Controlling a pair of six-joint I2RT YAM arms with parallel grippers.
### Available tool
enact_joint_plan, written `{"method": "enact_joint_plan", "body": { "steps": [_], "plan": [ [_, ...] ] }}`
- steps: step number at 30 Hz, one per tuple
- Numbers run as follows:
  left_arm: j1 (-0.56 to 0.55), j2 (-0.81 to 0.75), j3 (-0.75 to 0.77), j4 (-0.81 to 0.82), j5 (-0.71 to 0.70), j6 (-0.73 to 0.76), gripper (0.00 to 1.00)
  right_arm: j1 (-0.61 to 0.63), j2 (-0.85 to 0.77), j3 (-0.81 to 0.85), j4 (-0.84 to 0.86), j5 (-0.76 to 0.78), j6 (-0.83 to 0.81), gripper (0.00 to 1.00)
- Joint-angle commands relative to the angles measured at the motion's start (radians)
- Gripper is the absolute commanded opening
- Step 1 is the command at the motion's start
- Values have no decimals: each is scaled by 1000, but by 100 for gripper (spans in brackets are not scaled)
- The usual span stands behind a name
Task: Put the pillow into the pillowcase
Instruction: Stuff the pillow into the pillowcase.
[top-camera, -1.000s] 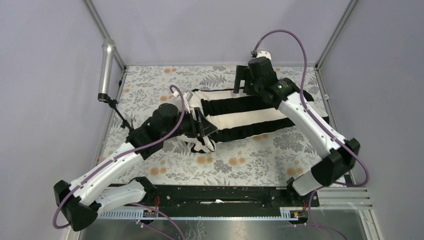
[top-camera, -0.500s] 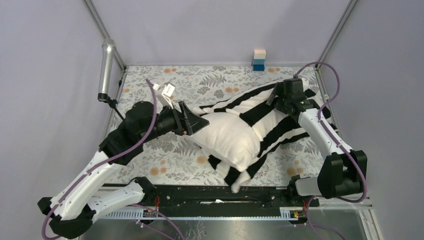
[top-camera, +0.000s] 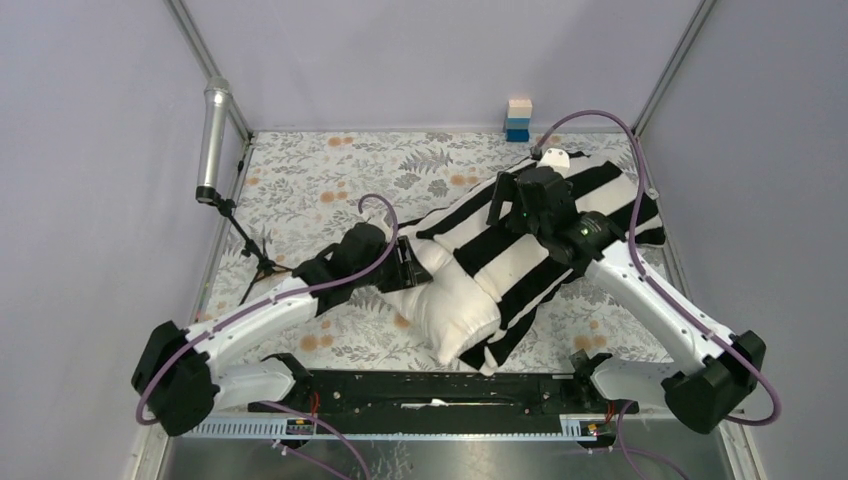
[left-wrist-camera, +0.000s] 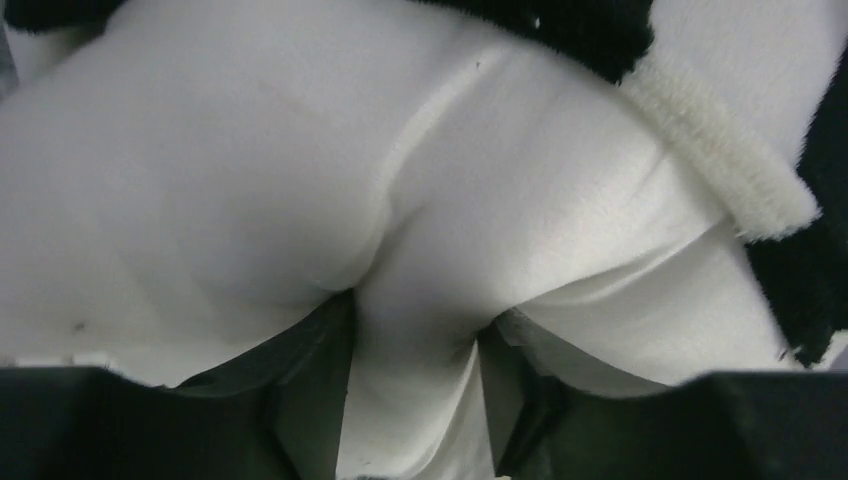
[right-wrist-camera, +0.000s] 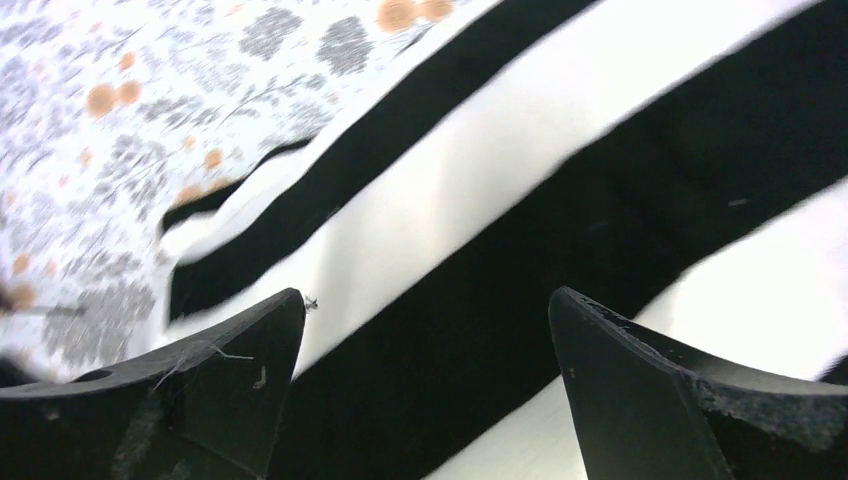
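Note:
The cream pillow (top-camera: 452, 305) lies near the table's middle front, its far half inside the black and white striped pillowcase (top-camera: 560, 215), which runs off to the back right. My left gripper (top-camera: 410, 268) is closing on a fold of the pillow's far-left end. In the left wrist view the white fabric (left-wrist-camera: 250, 150) is between the gripper's (left-wrist-camera: 415, 345) dark fingers, and the pillowcase's fuzzy hem (left-wrist-camera: 720, 170) shows at the right. My right gripper (top-camera: 497, 202) hovers open and empty over the pillowcase's stripes (right-wrist-camera: 560, 160), its jaws (right-wrist-camera: 425, 300) wide apart.
The floral table cover (top-camera: 330, 180) spreads under everything and shows in the right wrist view (right-wrist-camera: 120, 120). A silver microphone (top-camera: 213, 140) on a thin stand is at the left edge. A small stack of blocks (top-camera: 518, 119) stands at the back wall. Frame posts rise at the back corners.
The left gripper has moved down with the pillow, which now lies deeper in the pillowcase. The right gripper has moved left from the case's right end to above its middle.

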Motion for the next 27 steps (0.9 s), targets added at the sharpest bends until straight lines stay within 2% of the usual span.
{"method": "enact_joint_plan", "body": {
  "steps": [1, 5, 7, 11, 18, 19, 22, 24, 27],
  "plan": [
    [60, 147, 66, 220, -29, -15, 38, 117, -62, 39, -78, 39, -29, 99],
    [63, 238, 138, 265, -21, -14, 15, 241, -36, 103, -167, 100, -50, 98],
    [63, 261, 153, 279, -21, -18, 7, 274, -10, 121, -195, 115, -52, 96],
    [66, 280, 139, 313, -20, -35, 0, 329, 37, 153, -225, 149, -40, 91],
    [70, 274, 112, 339, -9, -46, 0, 357, 194, 209, -314, 284, -53, 80],
    [70, 273, 104, 345, -9, -49, 0, 359, 215, 225, -327, 314, -55, 77],
    [70, 273, 82, 363, -7, -63, 0, 361, 272, 283, -419, 475, -12, 55],
    [70, 273, 68, 377, -7, -70, 0, 363, 289, 313, -451, 557, -2, 45],
    [68, 283, 50, 400, -6, -84, 0, 369, 303, 366, -454, 560, -5, 27]
  ]
}}
